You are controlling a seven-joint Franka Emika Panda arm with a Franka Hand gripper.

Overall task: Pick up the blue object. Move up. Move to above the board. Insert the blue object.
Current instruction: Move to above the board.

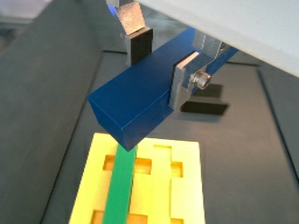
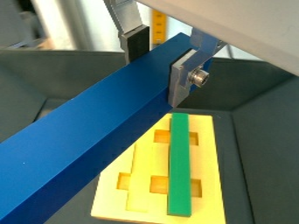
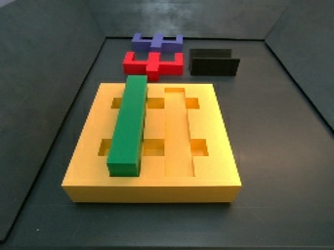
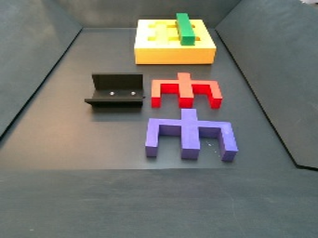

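1. Clearly the hand [image 1: 163, 59] is clamped on the blue bar [image 1: 146, 90], its silver fingers [image 1: 187, 80] pressing the bar's long sides; both wrist views show this, while neither side view shows hand or bar, so they sit above what those cameras cover.
2. Below the bar lies the yellow board [image 2: 219, 185] with the green bar [image 2: 180, 166] already seated in one long groove; a side view shows that groove on the board's left, and the grooves to its right are free [image 3: 167, 127].
3. Judging by its sharp edges and straight faces, the blue bar is stiff and probably light, though its smooth sides may slip.
4. Behind the board in a side view stand a red piece [image 3: 152, 64], a purple piece [image 3: 156, 42] and the black fixture [image 3: 216, 62], the red piece and the fixture close to the board.
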